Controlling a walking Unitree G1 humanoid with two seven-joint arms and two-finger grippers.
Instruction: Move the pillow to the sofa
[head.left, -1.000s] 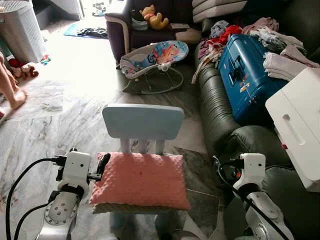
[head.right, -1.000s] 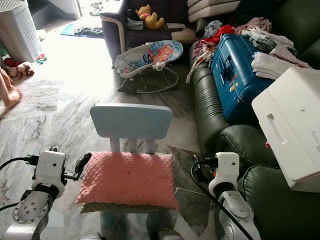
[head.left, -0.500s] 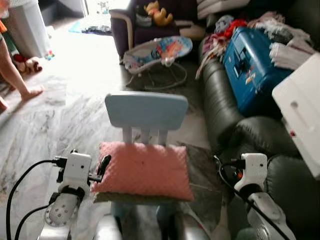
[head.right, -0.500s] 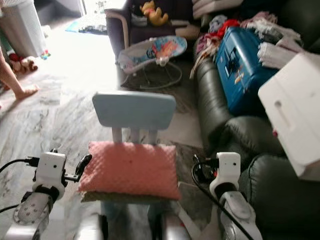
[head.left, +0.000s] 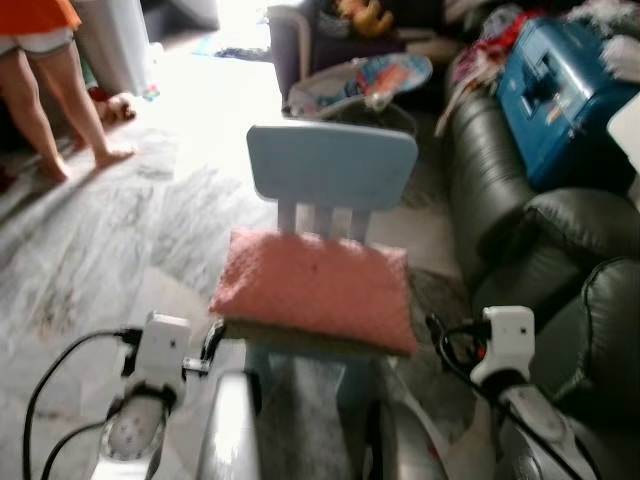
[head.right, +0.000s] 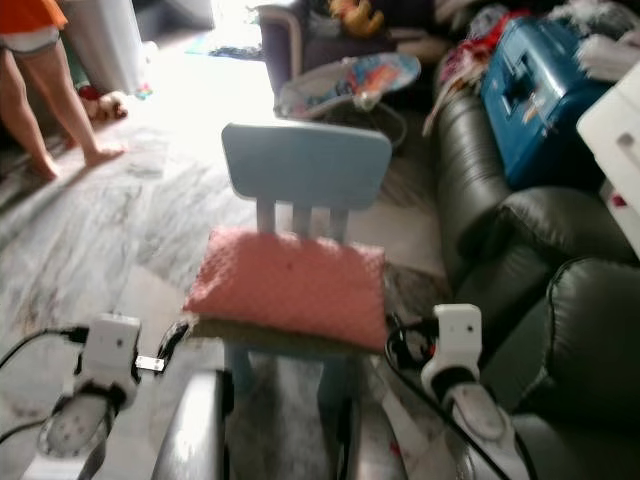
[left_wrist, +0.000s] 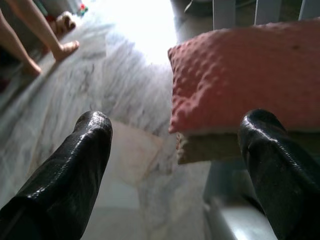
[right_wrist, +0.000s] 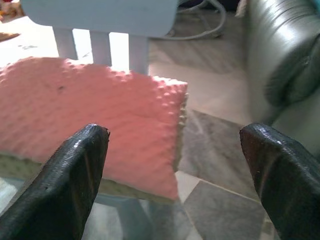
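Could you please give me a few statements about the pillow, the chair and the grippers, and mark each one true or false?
1. The pink pillow lies on the seat of the light blue chair. True.
2. The left gripper is shut on the pillow. False: its fingers stand open, short of the pillow's corner.
3. The right gripper is open. True.
4. The pillow already rests on the sofa. False: the dark sofa stands beside the chair, to the robot's right.
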